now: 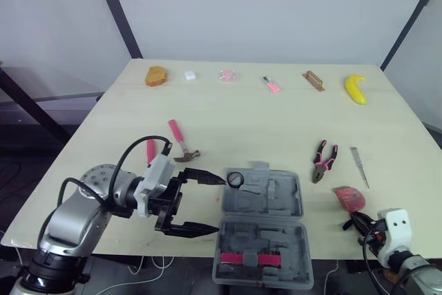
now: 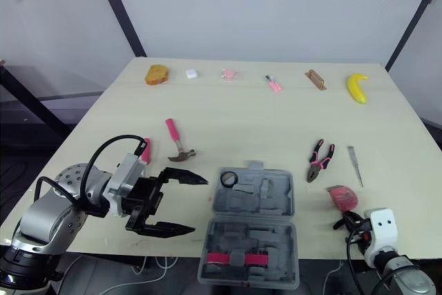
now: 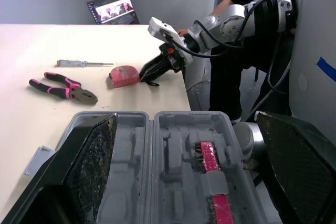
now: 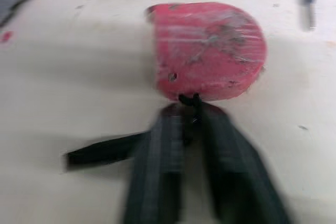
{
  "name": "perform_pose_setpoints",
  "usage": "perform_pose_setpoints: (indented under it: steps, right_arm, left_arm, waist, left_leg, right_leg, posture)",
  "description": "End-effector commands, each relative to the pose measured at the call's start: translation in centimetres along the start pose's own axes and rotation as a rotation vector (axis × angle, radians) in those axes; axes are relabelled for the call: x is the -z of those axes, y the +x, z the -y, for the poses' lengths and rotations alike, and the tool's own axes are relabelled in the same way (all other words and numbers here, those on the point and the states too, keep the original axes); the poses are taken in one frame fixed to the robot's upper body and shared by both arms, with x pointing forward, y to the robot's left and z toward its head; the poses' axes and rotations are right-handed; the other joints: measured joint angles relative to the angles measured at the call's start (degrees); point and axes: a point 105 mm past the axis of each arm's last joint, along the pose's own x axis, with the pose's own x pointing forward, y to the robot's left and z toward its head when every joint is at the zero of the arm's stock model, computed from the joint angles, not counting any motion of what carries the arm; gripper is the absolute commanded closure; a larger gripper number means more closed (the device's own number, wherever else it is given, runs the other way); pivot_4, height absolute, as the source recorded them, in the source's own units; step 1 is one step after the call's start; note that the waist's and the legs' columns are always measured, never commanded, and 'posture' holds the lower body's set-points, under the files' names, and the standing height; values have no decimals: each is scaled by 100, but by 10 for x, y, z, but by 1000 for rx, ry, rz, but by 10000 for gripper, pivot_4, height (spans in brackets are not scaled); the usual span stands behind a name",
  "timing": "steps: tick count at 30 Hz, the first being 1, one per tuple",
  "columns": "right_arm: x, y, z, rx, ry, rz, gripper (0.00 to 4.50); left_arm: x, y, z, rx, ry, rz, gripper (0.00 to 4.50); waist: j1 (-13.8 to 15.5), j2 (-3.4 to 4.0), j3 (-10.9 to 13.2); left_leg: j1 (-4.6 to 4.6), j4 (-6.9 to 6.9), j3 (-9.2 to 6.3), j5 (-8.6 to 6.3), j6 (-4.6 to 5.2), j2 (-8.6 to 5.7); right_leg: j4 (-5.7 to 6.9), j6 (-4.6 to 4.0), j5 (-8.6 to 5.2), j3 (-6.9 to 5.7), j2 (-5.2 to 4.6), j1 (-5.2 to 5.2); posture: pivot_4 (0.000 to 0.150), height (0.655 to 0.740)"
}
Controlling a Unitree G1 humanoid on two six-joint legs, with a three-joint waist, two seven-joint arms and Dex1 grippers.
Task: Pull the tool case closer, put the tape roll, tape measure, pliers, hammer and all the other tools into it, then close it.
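Right end effector [image 4: 190, 113] blurred at the tape measure [image 4: 207, 51]; grip state undetermined. Tool case [image 3: 173, 166] cut off by the left wrist view's edge. White item [image 1: 190, 74] and pink item [image 1: 227, 74] at far bench [image 1: 276, 119] edge too small to identify.

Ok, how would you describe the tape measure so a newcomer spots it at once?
Find the open grey tool case at the near edge of the table. Right of it, nearer the edge than the pink-handled pliers, sits the tape measure: a rounded red block by the right gripper, chunky where its neighbours are slim.
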Motion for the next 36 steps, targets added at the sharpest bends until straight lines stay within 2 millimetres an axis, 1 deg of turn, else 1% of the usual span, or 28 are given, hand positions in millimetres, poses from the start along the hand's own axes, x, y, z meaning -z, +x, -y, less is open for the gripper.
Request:
perform_pose_setpoints:
  steps: [1,6,10,13,15,17,20,22,23,24,26,27,31,33,34,36]
  right_arm:
    - [2,-3,-9,-43,-19,-20,44681]
    - [-1,-5,-27,-156,-78,-34,44681]
    - [5,-18,-51,-316,-140,-90,44681]
    - [7,-25,-60,-380,-170,-114,44681]
    - [7,-27,-62,-390,-175,-117,44681]
    - [6,-27,-58,-373,-183,-115,44681]
    - [1,-30,-59,-396,-187,-102,44681]
    - [-4,-34,-66,-448,-194,-102,39309]
    - [-5,-35,-67,-459,-189,-104,37979]
    - [-7,-37,-68,-472,-185,-107,31669]
    - [-8,-43,-68,-501,-185,-121,25616]
    - [-9,-46,-68,-515,-192,-128,21239]
    - [-12,-61,-67,-572,-185,-145,939]
    - [-14,-68,-65,-590,-195,-153,357]
    - [-23,-69,-58,-588,-216,-107,357]
    - [-35,-68,-47,-574,-266,-39,357]
  left_arm:
    - [-3,1,1,19,28,0,0]
    - [-2,1,2,38,41,0,0]
    - [0,-1,4,46,39,-2,0]
    - [2,-2,5,49,37,-5,0]
    - [3,-2,5,50,36,-6,0]
    - [4,-2,5,50,36,-3,0]
    - [5,-3,2,38,48,-7,0]
    - [7,-4,-1,20,53,-9,0]
    - [8,-5,-2,18,53,-12,0]
    - [9,-5,-2,20,55,-19,0]
    - [10,-5,-3,23,57,-21,0]
    - [9,-5,-4,23,59,-20,0]
    - [8,-5,-5,24,64,-15,0]
    - [7,-5,-4,25,64,-13,0]
    - [7,-6,-5,23,68,-14,0]
    - [8,-6,-5,25,73,-15,0]
  waist:
    - [0,0,0]
    - [0,0,0]
    - [2,1,0]
    - [5,0,0]
    - [6,0,0]
    - [7,-1,1]
    - [8,-1,1]
    - [10,0,1]
    - [14,0,1]
    - [14,-1,1]
    - [14,-1,1]
    - [14,-1,1]
    - [21,-3,1]
    - [19,-3,1]
    - [16,-2,1]
    - [8,-3,2]
  left_leg:
    - [0,0,0,0,0,0]
    - [0,0,0,0,0,0]
    - [0,0,0,0,0,0]
    - [-1,0,-1,0,0,1]
    - [-1,0,-1,0,0,0]
    - [-1,0,-1,0,0,1]
    - [-1,1,-1,0,0,0]
    - [-1,1,-1,0,0,0]
    - [-1,1,0,0,0,0]
    - [-1,1,-1,0,0,0]
    - [-1,1,-1,0,0,0]
    - [-1,2,-1,0,0,0]
    - [-4,2,0,0,0,0]
    - [-4,2,-1,0,0,0]
    - [-4,2,-1,0,0,0]
    - [-3,3,-2,0,0,0]
  right_leg:
    - [0,0,0,0,0,0]
    - [0,0,0,-1,0,0]
    - [0,0,0,0,1,0]
    - [-1,1,-1,-1,1,0]
    - [-1,0,-1,-1,1,0]
    - [-1,0,-1,-3,1,0]
    - [-1,0,-1,-1,1,0]
    - [-2,0,-1,-1,1,-1]
    - [-1,0,-1,-1,1,-1]
    - [-1,0,-1,-1,1,-1]
    - [-1,1,-1,-2,1,0]
    - [-1,1,-1,-2,1,0]
    - [-5,1,-1,-2,1,0]
    - [-4,1,-1,-3,1,0]
    - [-3,1,-1,-3,1,0]
    - [-3,2,-1,-2,1,0]
  posture:
    - [1500,7400]
    - [1500,7400]
    - [1500,7400]
    - [1500,7400]
    - [1500,7400]
    - [1500,7400]
    - [1500,7400]
    - [1500,7400]
    - [1500,7400]
    - [1500,7400]
    - [1500,7400]
    - [1500,7400]
    - [1500,7400]
    - [1500,7400]
    - [1500,7400]
    - [1500,7400]
